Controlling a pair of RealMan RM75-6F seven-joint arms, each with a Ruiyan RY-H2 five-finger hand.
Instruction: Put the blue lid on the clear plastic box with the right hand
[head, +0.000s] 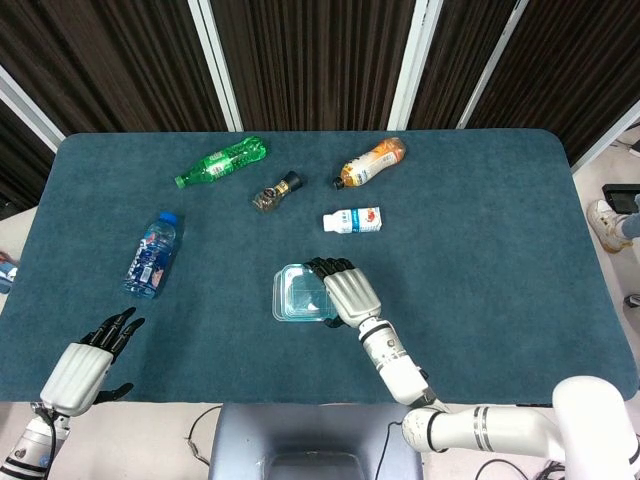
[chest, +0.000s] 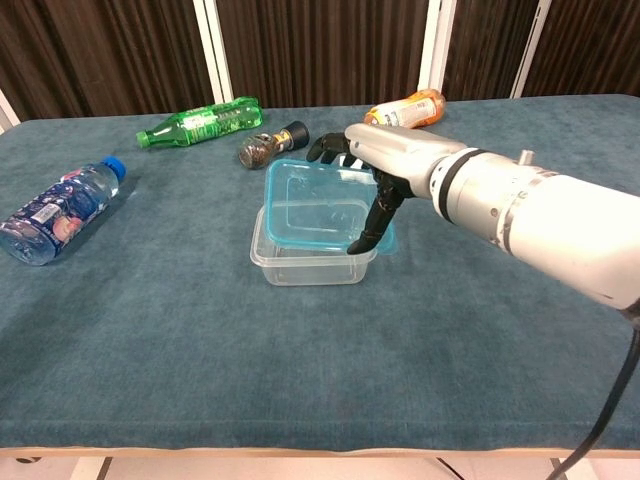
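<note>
The clear plastic box (chest: 300, 262) (head: 284, 310) stands near the table's front middle. My right hand (chest: 378, 165) (head: 337, 290) holds the blue lid (chest: 315, 205) (head: 301, 297) by its right edge, fingers at its far edge and thumb at its near edge. The lid lies tilted over the box, its front edge low at the box rim and its far edge raised. My left hand (head: 85, 364) hangs open at the table's front left corner, far from the box; only the head view shows it.
A blue-capped water bottle (chest: 55, 211) lies at the left. Behind the box lie a green bottle (chest: 200, 122), a small dark bottle (chest: 268, 146), an orange bottle (chest: 405, 109) and a small white bottle (head: 353, 220).
</note>
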